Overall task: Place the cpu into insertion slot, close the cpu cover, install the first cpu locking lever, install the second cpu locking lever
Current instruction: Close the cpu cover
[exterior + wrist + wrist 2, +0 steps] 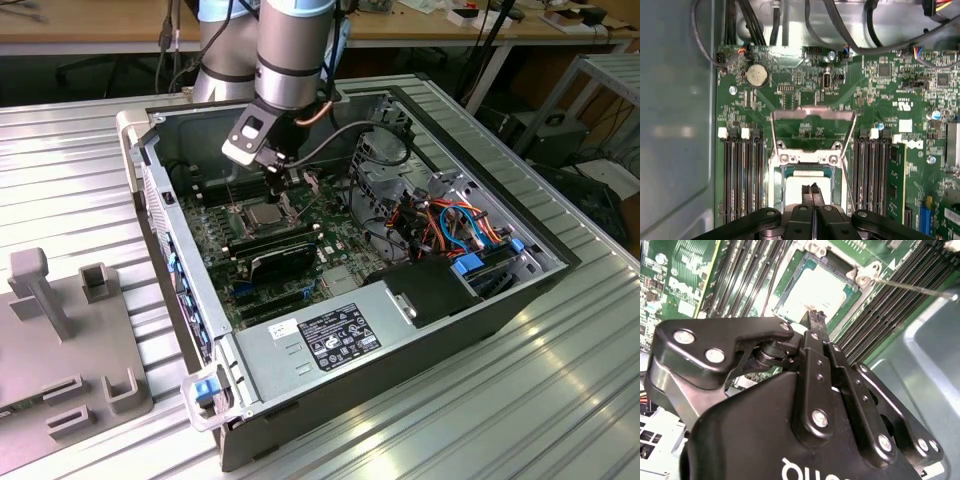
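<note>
The cpu (795, 184) lies flat in the insertion slot (781, 172) on the green motherboard, its pale metal top also visible in the second wrist view (815, 289). The cpu cover (812, 114) is swung open, away from the slot, with the board visible through its window. My gripper (812, 190) is shut with its fingertips pressed together and nothing between them, hovering just over the cpu's edge. In the exterior view the gripper (279, 187) hangs over the slot (255, 215) inside the computer case. A thin silver locking lever (912, 288) sticks out free beside the slot.
Black memory slots (742, 175) flank the slot on both sides, with a memory stick (896, 180) seated on one side. Cables (850, 30) run above the board. The case wall (675, 125) is close by. A grey fixture (60, 340) sits at the exterior view's left.
</note>
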Controlling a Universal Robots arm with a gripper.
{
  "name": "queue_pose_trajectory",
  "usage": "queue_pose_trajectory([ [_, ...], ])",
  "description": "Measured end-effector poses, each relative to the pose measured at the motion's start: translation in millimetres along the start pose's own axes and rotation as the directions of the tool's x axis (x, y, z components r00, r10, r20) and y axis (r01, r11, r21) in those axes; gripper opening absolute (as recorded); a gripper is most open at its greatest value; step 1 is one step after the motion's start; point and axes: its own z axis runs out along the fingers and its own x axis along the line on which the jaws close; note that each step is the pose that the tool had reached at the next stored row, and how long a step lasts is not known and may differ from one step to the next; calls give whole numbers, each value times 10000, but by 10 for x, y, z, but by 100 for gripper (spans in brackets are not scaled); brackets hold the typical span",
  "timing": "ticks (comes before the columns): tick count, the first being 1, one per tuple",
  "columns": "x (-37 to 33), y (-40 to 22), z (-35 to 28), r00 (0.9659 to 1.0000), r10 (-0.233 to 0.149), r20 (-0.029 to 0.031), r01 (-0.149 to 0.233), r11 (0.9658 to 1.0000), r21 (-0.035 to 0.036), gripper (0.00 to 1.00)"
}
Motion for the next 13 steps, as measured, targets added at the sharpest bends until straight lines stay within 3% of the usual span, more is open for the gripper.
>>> queue_pose_trajectory([
  [9,1,19,-167,10000,0,24,0,10000,1,11],
  [13,-1,183,-179,10000,0,25,0,10000,1,11],
])
